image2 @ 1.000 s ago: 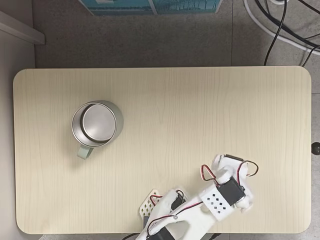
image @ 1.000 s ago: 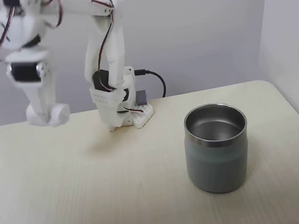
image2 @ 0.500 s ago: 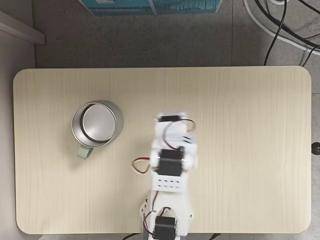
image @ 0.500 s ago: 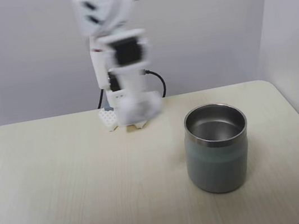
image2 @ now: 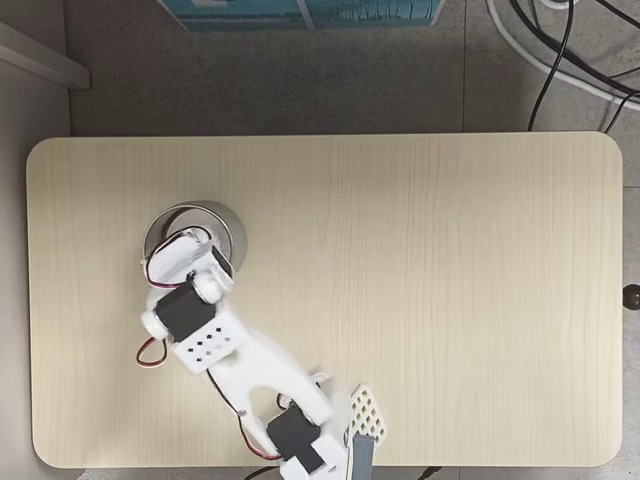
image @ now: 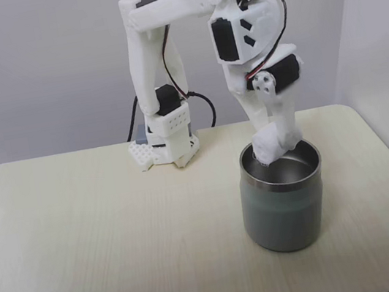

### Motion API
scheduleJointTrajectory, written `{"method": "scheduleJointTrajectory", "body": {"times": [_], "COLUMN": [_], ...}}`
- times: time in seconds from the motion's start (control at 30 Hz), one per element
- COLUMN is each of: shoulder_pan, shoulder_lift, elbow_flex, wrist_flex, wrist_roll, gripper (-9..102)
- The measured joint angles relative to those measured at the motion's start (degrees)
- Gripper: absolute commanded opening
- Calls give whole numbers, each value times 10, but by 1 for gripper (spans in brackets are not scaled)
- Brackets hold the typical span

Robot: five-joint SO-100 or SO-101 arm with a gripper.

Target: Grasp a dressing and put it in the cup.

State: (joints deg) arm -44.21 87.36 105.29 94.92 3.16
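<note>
Tool tip dipped just inside the rim of the cup, near the counter right edge in this fixed view; jaw state unclear, dressing not discernible

The cup stands on the table, to the right of the arm's base and nearer the camera in a fixed view. The gripper hangs directly above the cup, its tip at the cup's rim. In a fixed view from above, the arm covers the near part of the cup.
</note>
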Motion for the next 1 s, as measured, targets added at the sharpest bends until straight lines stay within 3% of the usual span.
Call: {"method": "scheduleJointTrajectory", "body": {"times": [0.13, 0.23, 1.0], "shoulder_pan": [0, -4, -47], "shoulder_lift": [0, 0, 1], "elbow_flex": [0, -6, -8], "wrist_flex": [0, 1, 1], "wrist_roll": [-4, -10, -24], "gripper": [16, 21, 20]}}
